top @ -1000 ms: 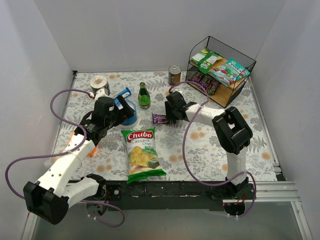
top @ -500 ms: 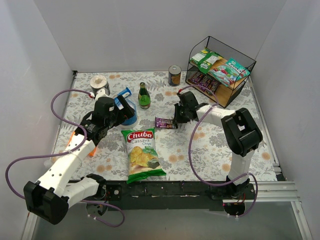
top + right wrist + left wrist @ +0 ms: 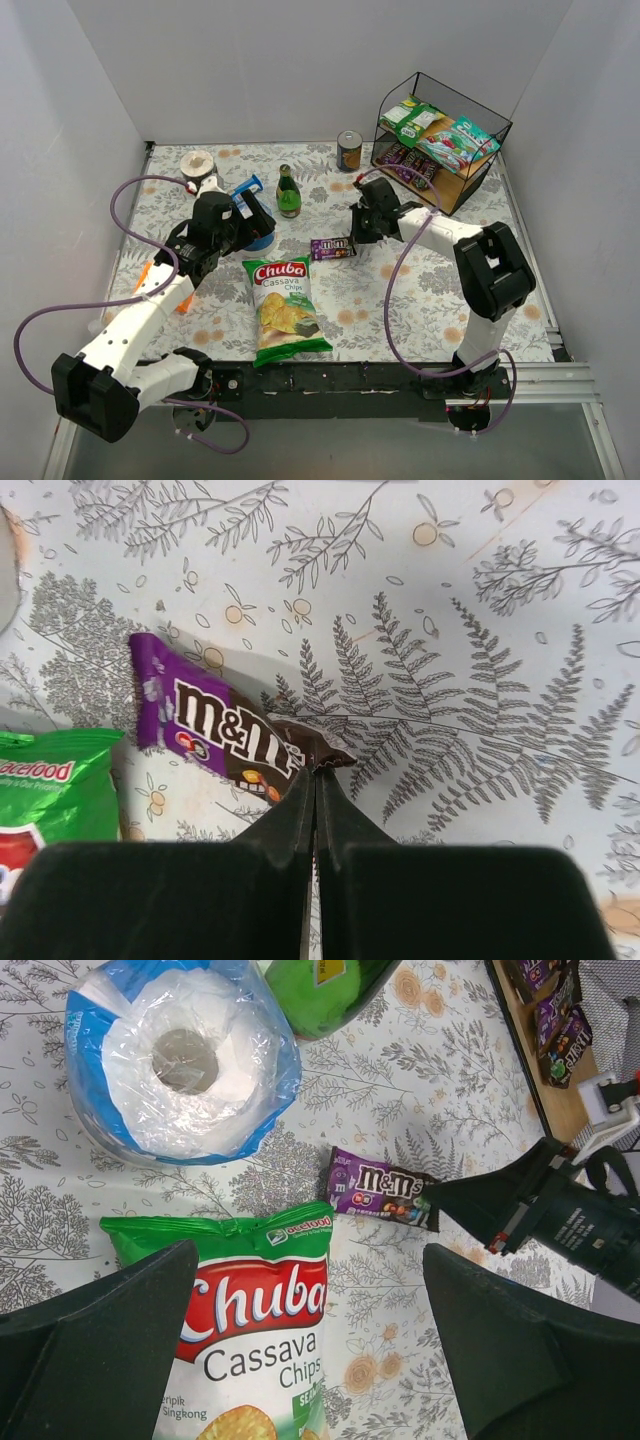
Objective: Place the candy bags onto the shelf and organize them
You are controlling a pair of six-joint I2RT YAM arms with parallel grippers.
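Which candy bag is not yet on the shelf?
The purple M&M's packet, pinched at one end by the right gripper; the others lie on the shelf.

We saw bare tablecloth (image 3: 430, 300) across the lower right of the top view and an open lane from the M&M's packet (image 3: 331, 247) at centre to the shelf (image 3: 440, 135) at upper right, its lower board bare at the right end. The can (image 3: 349, 150) stood just left of the shelf; bottle (image 3: 289, 192), wrapped roll (image 3: 185, 1060) and chips bag (image 3: 285, 310) crowded the left

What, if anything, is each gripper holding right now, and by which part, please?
The right gripper pinches the narrow purple-and-brown M&M's candy packet by its brown end; the open left gripper holds nothing.
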